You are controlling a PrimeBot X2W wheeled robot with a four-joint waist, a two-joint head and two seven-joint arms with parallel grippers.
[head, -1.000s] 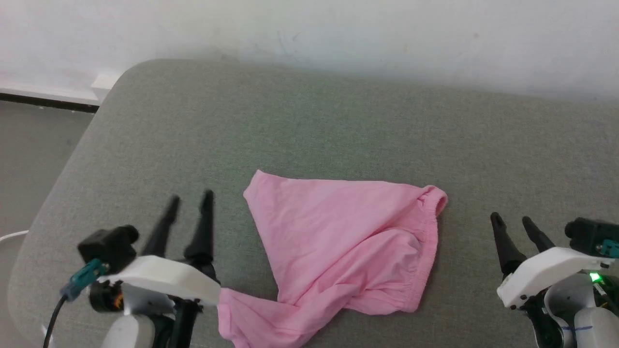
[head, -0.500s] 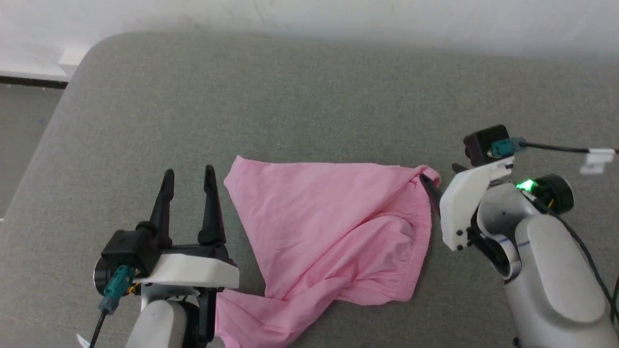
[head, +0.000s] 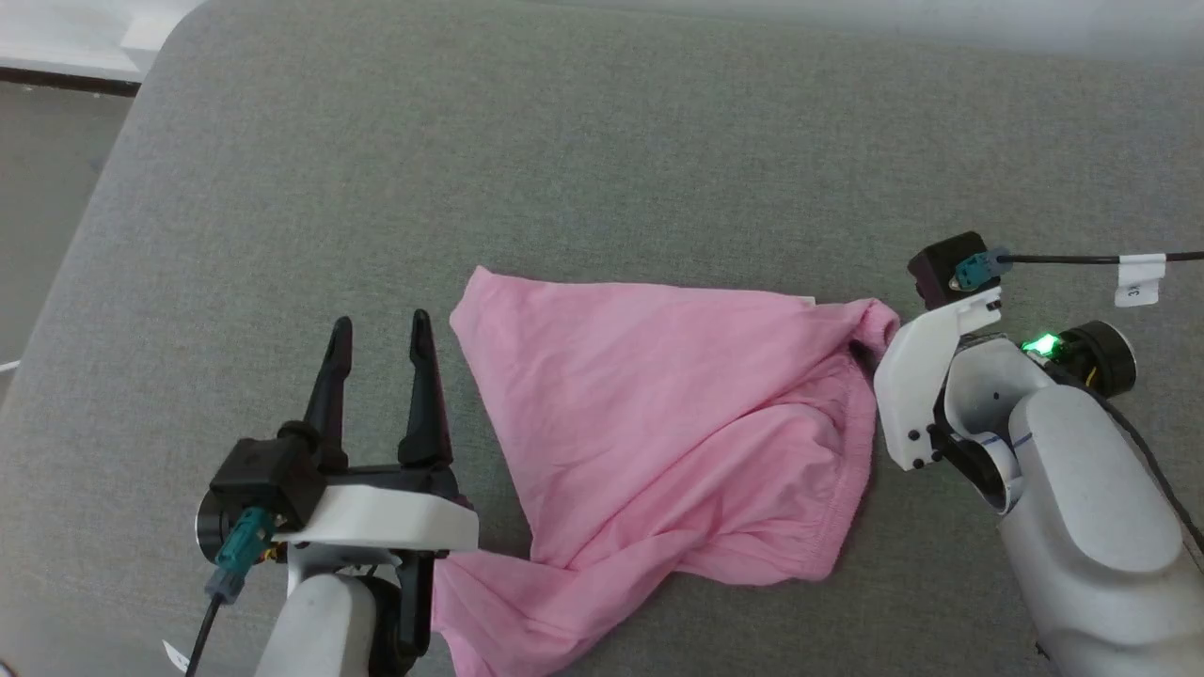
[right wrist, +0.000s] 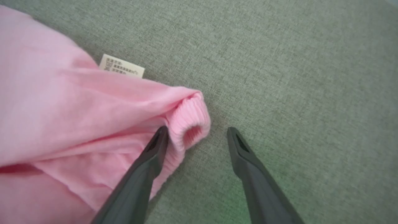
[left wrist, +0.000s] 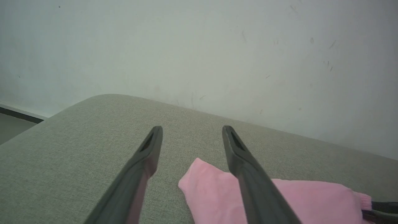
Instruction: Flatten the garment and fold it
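1. The garment (head: 677, 423), light pink and thin, lies crumpled on a grey-green woven surface (head: 602, 141), roughly in the middle between the two arms.
2. It forms a rough triangle: one point toward the left arm, a wrinkled tail running down under that arm's white wrist housing, and a gathered hem curving down its right side.
3. A small white label (right wrist: 122, 66) with printed lines sticks out from the garment's far edge onto the surface.
4. The left pincer (head: 381, 322) is spread, with nothing between its fingers. It sits just left of the garment's left point, over bare surface.
5. In the left wrist view, that pink point lies between and past the two dark fingers; they do not touch it.
6. The right pincer (right wrist: 198, 130) is also spread, at the garment's upper right corner.
7. There the ribbed band (right wrist: 189, 124) is rolled into a small open tube. One finger lies against it and the other is over bare surface, so the corner is not pinched.
8. A pale scuffed wall (left wrist: 199, 46) stands behind the surface.
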